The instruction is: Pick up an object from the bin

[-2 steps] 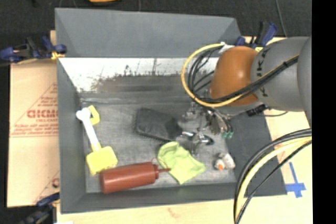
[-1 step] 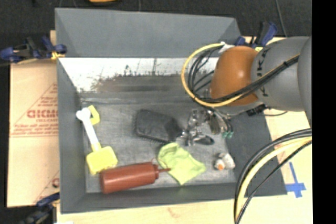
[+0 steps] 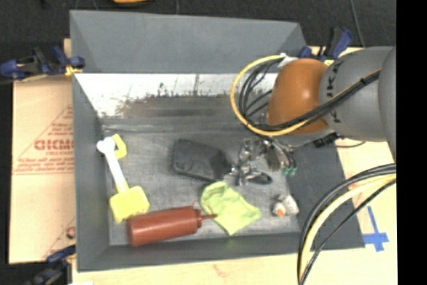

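orange wrist cover [image 3: 300, 93] | tool [image 3: 252, 167] low, perhaps touching green cloth [image 3: 229, 207] | opening: cannot tell

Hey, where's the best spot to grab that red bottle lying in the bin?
Probably mid-body on the red bottle, from straight above, closing across its width. It lies on its side along the bin wall; its nozzle tapers toward the green cloth.

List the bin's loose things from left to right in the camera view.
Yellow-and-white tool → red bottle → black lump → green cloth → small white-and-orange thing.
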Motion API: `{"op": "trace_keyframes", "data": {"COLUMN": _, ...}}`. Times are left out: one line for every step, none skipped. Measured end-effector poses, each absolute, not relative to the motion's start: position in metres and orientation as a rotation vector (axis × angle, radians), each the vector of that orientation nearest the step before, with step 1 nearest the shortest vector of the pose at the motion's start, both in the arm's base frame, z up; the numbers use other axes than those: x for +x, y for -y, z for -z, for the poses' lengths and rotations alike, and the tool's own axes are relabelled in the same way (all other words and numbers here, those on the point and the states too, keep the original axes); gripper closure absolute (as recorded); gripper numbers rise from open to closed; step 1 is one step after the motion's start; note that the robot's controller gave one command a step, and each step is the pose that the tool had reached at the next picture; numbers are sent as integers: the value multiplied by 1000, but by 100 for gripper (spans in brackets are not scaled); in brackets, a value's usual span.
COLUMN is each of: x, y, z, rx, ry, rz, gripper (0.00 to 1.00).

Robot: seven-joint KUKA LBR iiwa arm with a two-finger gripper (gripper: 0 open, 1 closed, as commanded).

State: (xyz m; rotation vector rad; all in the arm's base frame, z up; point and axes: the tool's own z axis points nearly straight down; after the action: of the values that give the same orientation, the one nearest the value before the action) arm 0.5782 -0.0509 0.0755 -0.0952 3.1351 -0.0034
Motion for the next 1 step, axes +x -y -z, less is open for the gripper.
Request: {"op": "trace_keyframes", "data": {"x": 548, "y": 58, "z": -75, "rx": -1, "ry": -3126, "rz": -2, "gripper": 100}}
